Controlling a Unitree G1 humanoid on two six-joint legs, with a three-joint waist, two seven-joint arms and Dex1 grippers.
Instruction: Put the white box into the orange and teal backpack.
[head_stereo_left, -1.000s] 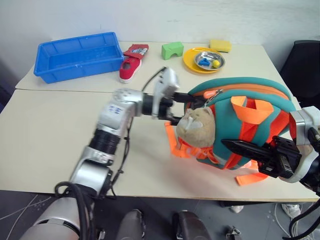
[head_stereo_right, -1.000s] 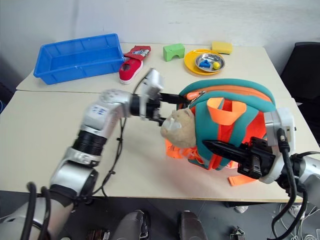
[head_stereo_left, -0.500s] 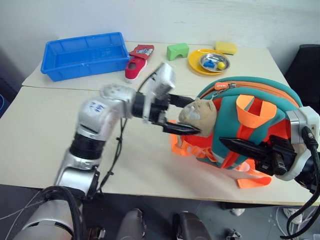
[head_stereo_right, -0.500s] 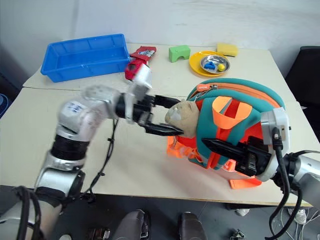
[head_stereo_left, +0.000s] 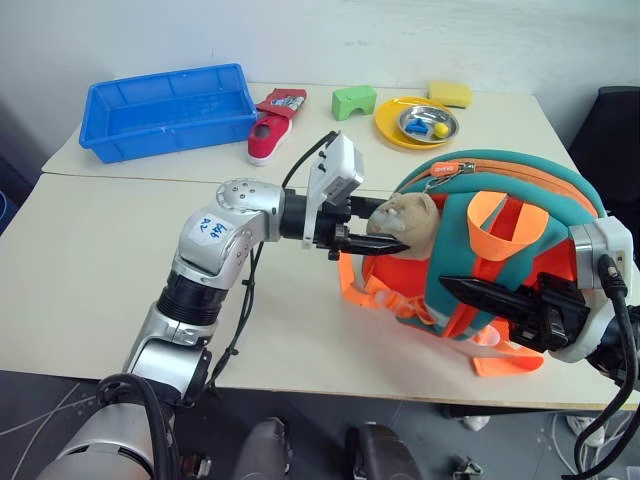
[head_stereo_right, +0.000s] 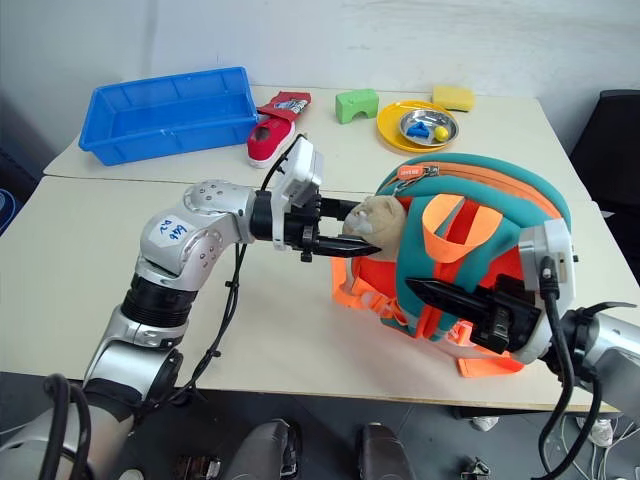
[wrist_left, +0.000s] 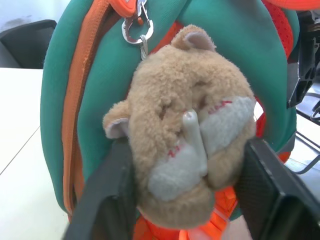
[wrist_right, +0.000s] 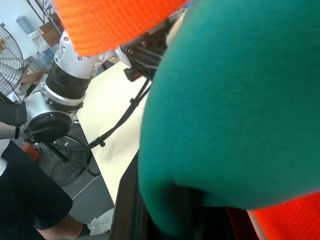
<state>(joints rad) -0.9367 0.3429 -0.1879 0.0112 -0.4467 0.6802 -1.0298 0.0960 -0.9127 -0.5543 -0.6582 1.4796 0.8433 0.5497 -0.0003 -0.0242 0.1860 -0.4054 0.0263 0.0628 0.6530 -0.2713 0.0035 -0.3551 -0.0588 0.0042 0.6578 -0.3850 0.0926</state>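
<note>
A: Legend, please. What is the left gripper (head_stereo_left: 372, 236) doing at the backpack (head_stereo_left: 520, 215)?

B: Its two black fingers stand either side of the beige plush toy (wrist_left: 182, 150) clipped to the bag, partly closed and pressing the toy's flanks, as the left wrist view shows. I judge the toy serves as a handle for steadying or tugging the front of the bag.

A: And the right gripper (head_stereo_left: 478, 294)?

B: Shut, fingers together, on the teal fabric at the bag's near side by an orange strap; the right wrist view shows teal cloth bunched over it. Likely it pins that side so an opening can be worked.

A: Where is the white box?

B: I cannot find it on the table (head_stereo_left: 90, 270). The backpack stands at about 3 o'clock from the table's middle, and its zip looks closed, so whether the box lies inside I cannot tell.

A: Other items?

B: A blue tray (head_stereo_left: 165, 108) at 11 o'clock, a red shoe (head_stereo_left: 266, 137) beside it, a green block (head_stereo_left: 355, 101), a yellow plate (head_stereo_left: 400, 130) bearing a small metal bowl (head_stereo_left: 425, 123), and a yellow sponge (head_stereo_left: 450, 93) towards 1 o'clock.

A: Obstacles?

B: All lie well apart from the bag. The toy and loose orange straps crowd the bag's front.
</note>
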